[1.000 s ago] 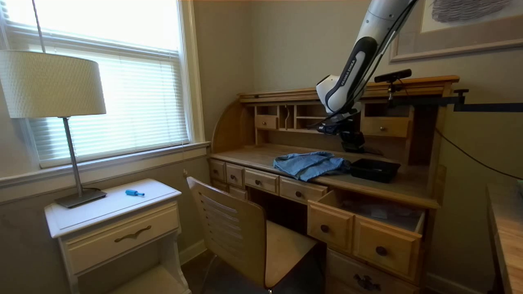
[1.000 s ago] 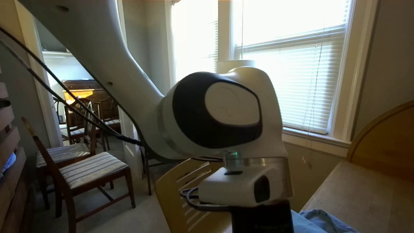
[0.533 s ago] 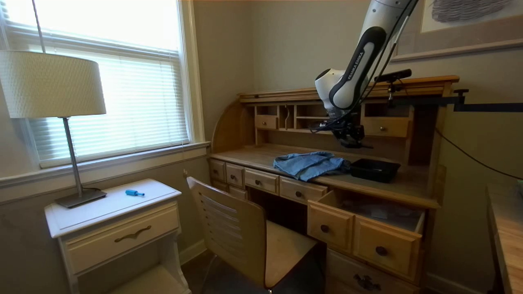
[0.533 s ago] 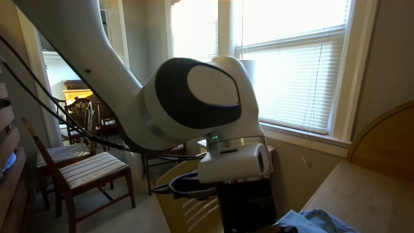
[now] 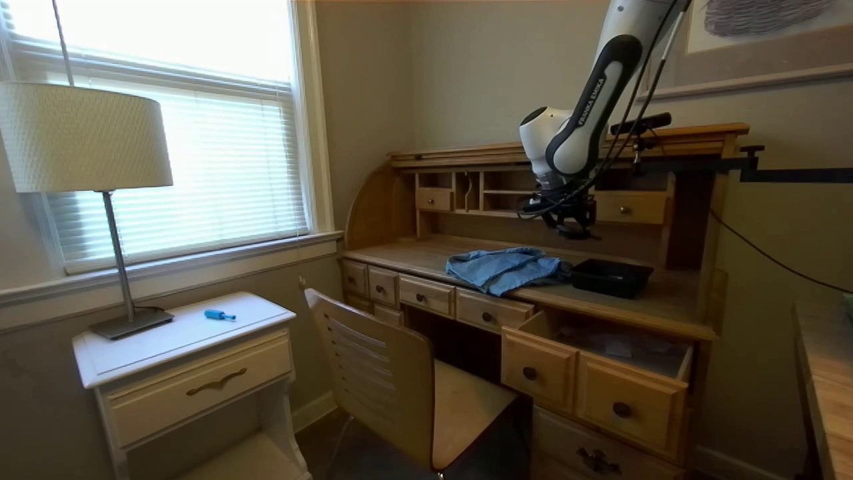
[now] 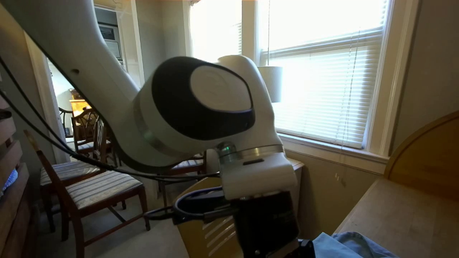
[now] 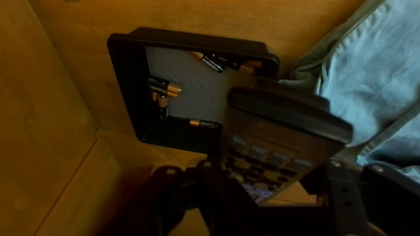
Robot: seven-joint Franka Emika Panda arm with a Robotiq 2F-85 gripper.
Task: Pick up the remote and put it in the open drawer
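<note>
Pinches the remote (image 7: 274,144) between the fingers (image 7: 341,182), now rises slightly — likely leaves only delivery to the open drawer (image 5: 593,383).

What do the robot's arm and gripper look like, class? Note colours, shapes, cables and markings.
The arm is white and rounded, with black panels, one around a pale oval cover; white lettering reads FRANKA EMIKA. Mostly dark cables run alongside, and a small green light shows. The gripper is black, with jointed fingers and paler round pins.
</note>
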